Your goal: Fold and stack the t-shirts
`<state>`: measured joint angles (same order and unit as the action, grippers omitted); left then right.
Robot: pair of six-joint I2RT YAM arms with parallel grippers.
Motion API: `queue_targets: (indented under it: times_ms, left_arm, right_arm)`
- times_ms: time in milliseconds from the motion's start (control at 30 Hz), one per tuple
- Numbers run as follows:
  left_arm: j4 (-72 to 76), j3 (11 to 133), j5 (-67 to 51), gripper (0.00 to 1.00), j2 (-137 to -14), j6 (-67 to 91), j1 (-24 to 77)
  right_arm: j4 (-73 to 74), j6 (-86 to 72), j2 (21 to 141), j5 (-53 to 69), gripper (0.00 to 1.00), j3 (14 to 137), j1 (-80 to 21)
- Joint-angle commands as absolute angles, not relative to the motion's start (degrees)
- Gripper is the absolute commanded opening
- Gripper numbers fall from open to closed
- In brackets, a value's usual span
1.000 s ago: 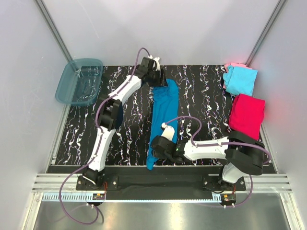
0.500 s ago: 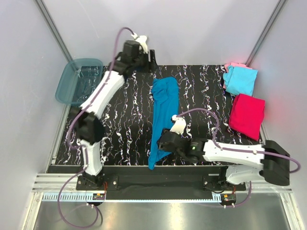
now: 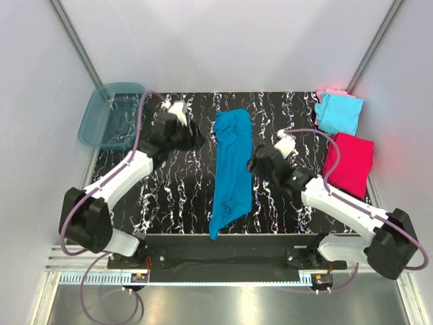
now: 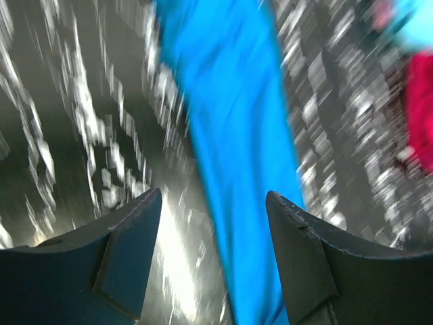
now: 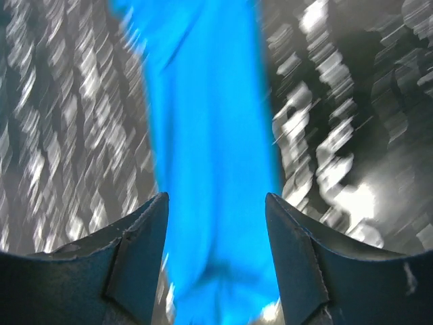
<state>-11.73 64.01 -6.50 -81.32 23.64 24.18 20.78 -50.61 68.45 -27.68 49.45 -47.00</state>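
The teal-blue t-shirt (image 3: 230, 169) is lying as a narrow strip down the middle of the marbled counter (image 3: 176, 183), running from far edge to near edge. The left gripper (image 4: 213, 196) and right gripper (image 5: 216, 196) are flanking it, each with jaws spread wide and holding nothing.

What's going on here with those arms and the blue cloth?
Two robot arms are folding t-shirts. The teal-blue shirt lies flat as a long narrow strip. The left pincer and right pincer hang open on either side of it, holding nothing. A cyan shirt, a pink shirt and a red shirt wait at the right edge.
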Motion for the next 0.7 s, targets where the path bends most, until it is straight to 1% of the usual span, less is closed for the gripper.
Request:
queue_targets:
  times_ms: [0,33,67,200,267,300,333,467,667]
  left_arm:
    - [4.97,54.97,-8.35,0.68,-80.51,29.17,24.08]
    - [6.75,53.19,-8.09,0.67,-80.59,29.88,24.00]
    - [8.51,51.78,-7.74,0.67,-81.29,30.49,23.99]
    - [16.06,47.38,-6.95,0.67,-84.11,32.43,23.82]
    - [17.92,47.02,-7.12,0.67,-86.56,32.69,23.64]
    - [18.71,47.11,-7.29,0.67,-87.53,33.22,23.56]
    - [20.03,47.37,-7.73,0.67,-88.58,33.57,23.21]
    - [21.80,50.27,-10.01,0.66,-95.78,34.80,22.59]
    - [22.68,57.02,-13.70,0.65,-105.11,35.95,21.27]
  right_arm:
    - [14.17,-43.69,72.76,-21.19,0.67,51.32,-36.85]
    - [13.37,-42.81,74.51,-20.05,0.67,53.33,-35.00]
    - [12.58,-42.19,78.62,-16.99,0.67,54.48,-30.54]
    - [8.01,-40.61,89.63,-7.93,0.67,60.46,-22.26]
    - [6.25,-40.25,94.11,-4.51,0.66,64.76,-20.40]
    - [5.54,-39.21,98.83,-3.44,0.66,66.17,-19.09]
    - [4.93,-38.68,101.14,-2.64,0.66,69.40,-18.55]
    - [2.90,-36.83,112.99,3.24,0.65,75.14,-16.09]
    - [-4.74,-38.14,121.10,9.14,0.64,77.34,-13.71]
